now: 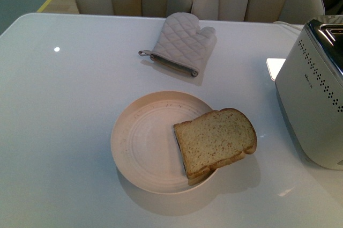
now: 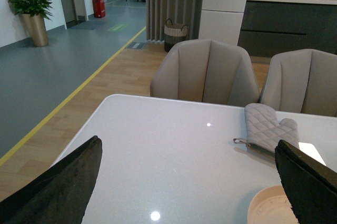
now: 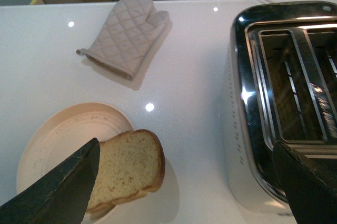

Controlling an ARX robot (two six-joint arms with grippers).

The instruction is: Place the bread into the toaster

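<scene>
Jaws are standing wide apart and empty on both arms, with the right gripper [image 3: 185,142] hovering above the table [image 1: 64,131] between the bread [image 3: 129,168] and the toaster [image 3: 284,92]. The slice is lying flat on the toaster-side edge of a pale plate [image 1: 134,137]. Its rounded top is overhanging the rim and pointing toward the toaster, and its long axis is running roughly across the robot's front. The bread is sitting off to the plate side of the right grip centre, partly hidden behind one finger. The left gripper [image 2: 187,140] is facing bare tabletop and an oven mitt [image 2: 268,132], well apart from the slice, making the right arm the nearer. The toaster's slots are probably gaping empty, though glare is clouding them.
</scene>
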